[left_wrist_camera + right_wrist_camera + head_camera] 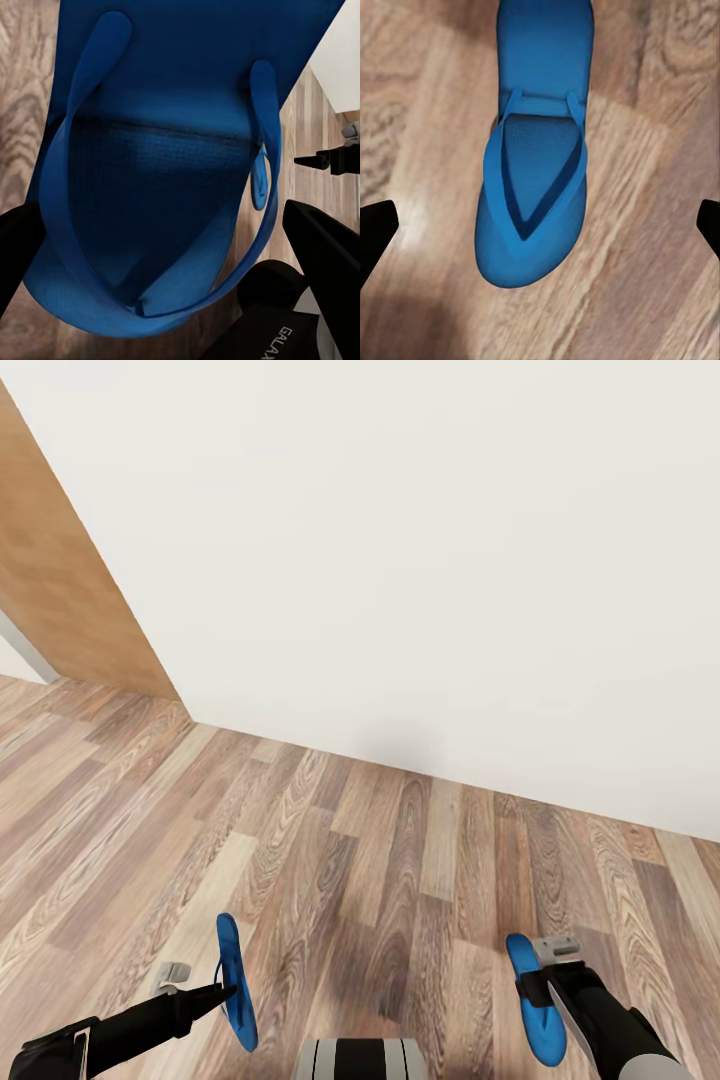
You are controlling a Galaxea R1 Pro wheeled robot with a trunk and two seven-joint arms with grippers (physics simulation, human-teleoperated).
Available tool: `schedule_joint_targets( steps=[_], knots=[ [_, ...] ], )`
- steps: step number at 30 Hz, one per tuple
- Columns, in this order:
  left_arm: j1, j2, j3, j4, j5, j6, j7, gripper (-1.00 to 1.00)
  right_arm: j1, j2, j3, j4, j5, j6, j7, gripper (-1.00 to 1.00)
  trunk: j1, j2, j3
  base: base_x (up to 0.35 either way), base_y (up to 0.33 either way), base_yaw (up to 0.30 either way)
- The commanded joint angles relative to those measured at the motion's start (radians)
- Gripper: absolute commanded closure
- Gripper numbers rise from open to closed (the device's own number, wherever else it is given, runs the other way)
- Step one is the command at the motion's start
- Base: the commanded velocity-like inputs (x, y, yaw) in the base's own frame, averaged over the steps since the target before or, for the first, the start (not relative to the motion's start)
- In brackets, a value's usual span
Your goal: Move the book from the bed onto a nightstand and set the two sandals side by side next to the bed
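One of two blue sandals is up off the wood floor (400, 860) — in our left gripper. Our left gripper (225, 992) is closed on the left sandal (235, 985), held on edge, its straps close to the wrist camera. Our right gripper (560, 970) is open over the right sandal (535, 1010), which lies flat on the floor; the gripper's black fingertips (375, 232) are spread wide. White wall (450, 560) ahead, brown door (70, 580) at left.

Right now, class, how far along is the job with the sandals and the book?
Nothing looks finished yet. In hand: the left gripper holds one blue sandal on edge above the wood-plank floor, and the right gripper is open over the second sandal. Left: setting both side by side next to the bed, and moving the book to a nightstand.
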Motion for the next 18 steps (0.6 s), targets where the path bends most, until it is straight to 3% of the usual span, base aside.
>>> schedule_joint_targets(
  steps=[1, 9, 18],
  knots=[
    [-0.001, -0.001, 0.004, -0.001, -0.008, 0.011, -0.007, 1.0, 0.0, 0.0, 0.0, -0.002, 0.008, 0.004, 0.002, -1.0, 0.0, 0.0, -0.001, 0.018, -0.001, 0.0],
    [-0.001, -0.001, 0.004, 0.0, -0.008, -0.004, -0.006, 1.0, 0.0, 0.001, 0.0, -0.001, 0.008, 0.001, 0.002, -1.0, 0.0, 0.0, -0.001, 0.22, 0.0, 0.0],
    [-0.001, -0.001, 0.005, -0.001, -0.008, -0.005, -0.007, 1.0, 0.0, -0.001, 0.0, -0.001, 0.008, 0.001, 0.003, -1.0, 0.0, 0.0, -0.001, 0.032, 0.0, 0.0]
  ],
)
